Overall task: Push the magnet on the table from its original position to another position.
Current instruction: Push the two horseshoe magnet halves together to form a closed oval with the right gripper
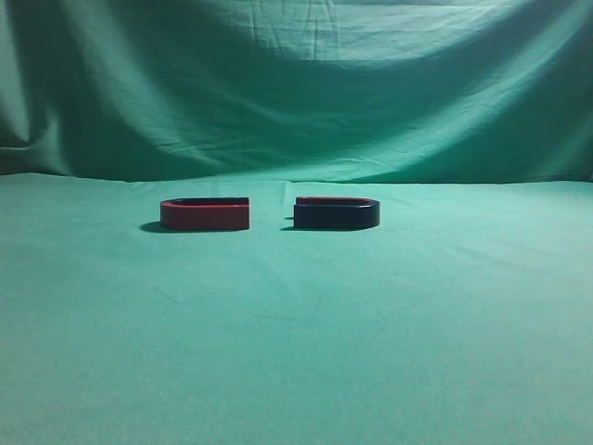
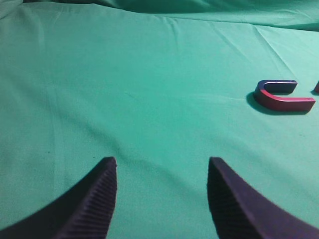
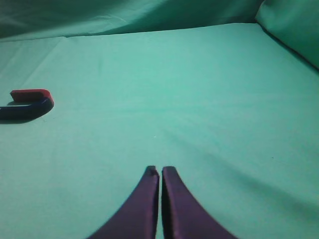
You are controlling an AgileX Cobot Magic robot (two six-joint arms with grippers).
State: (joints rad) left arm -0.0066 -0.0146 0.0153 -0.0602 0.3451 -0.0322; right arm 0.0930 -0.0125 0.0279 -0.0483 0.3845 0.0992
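Two red-and-blue horseshoe magnets lie flat on the green cloth, a small gap between them. In the exterior view the left magnet (image 1: pixel 205 214) shows its red side and the right magnet (image 1: pixel 336 213) its dark blue side. No gripper shows in that view. In the left wrist view the left gripper (image 2: pixel 162 167) is open and empty, with the left magnet (image 2: pixel 283 96) far off at the right. In the right wrist view the right gripper (image 3: pixel 160 172) is shut and empty, with the right magnet (image 3: pixel 27 104) far off at the left.
A green cloth covers the table (image 1: pixel 296 334) and hangs as a backdrop (image 1: pixel 296 83) behind it. The cloth has shallow wrinkles. A raised fold of cloth (image 3: pixel 294 30) stands at the right wrist view's upper right.
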